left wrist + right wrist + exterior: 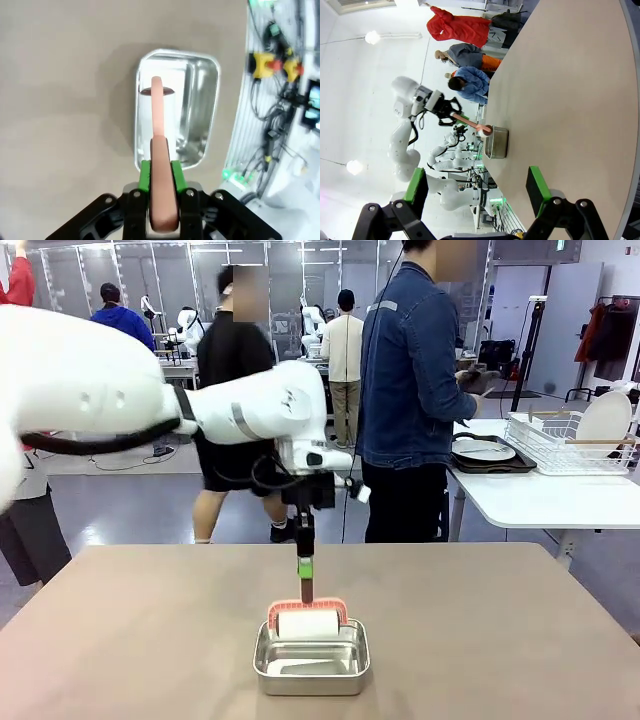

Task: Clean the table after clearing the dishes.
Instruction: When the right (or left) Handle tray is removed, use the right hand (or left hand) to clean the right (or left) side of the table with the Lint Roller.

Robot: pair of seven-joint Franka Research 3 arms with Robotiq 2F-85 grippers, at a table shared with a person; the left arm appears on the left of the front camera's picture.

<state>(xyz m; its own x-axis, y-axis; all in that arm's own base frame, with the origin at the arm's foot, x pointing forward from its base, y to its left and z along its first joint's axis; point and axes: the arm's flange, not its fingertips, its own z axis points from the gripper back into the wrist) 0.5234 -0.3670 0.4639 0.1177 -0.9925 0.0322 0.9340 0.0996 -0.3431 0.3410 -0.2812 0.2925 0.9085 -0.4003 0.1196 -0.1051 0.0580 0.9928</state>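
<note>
Left gripper (305,569) is clamped on the pink handle (159,135) of a cleaning roller, its green pads (144,175) pressed against both sides of the handle, directly above the steel pan (262,665). Pan contents: the roller's white roll (308,624) lies across the pan's far end with a pink frame arching over it, and the pan's near half shows its steel floor. From the roll, the handle rises close to upright into the grip. Farther from the pan, the right gripper (477,186) stands wide apart with nothing between its pads, looking along the table (130,640) toward the pan. On that table, the pan sits on the beige-brown top, toward the robot's edge. As for the dishes, a white plate (484,449) on a dark tray (520,466) rests on a white side table (540,502), beyond and right of the pan. A wire rack (560,445) beside the tray holds another plate (606,418) on edge. A person in a denim jacket (410,380) stands beyond the pan, past the table's far edge, next to the side table.
</note>
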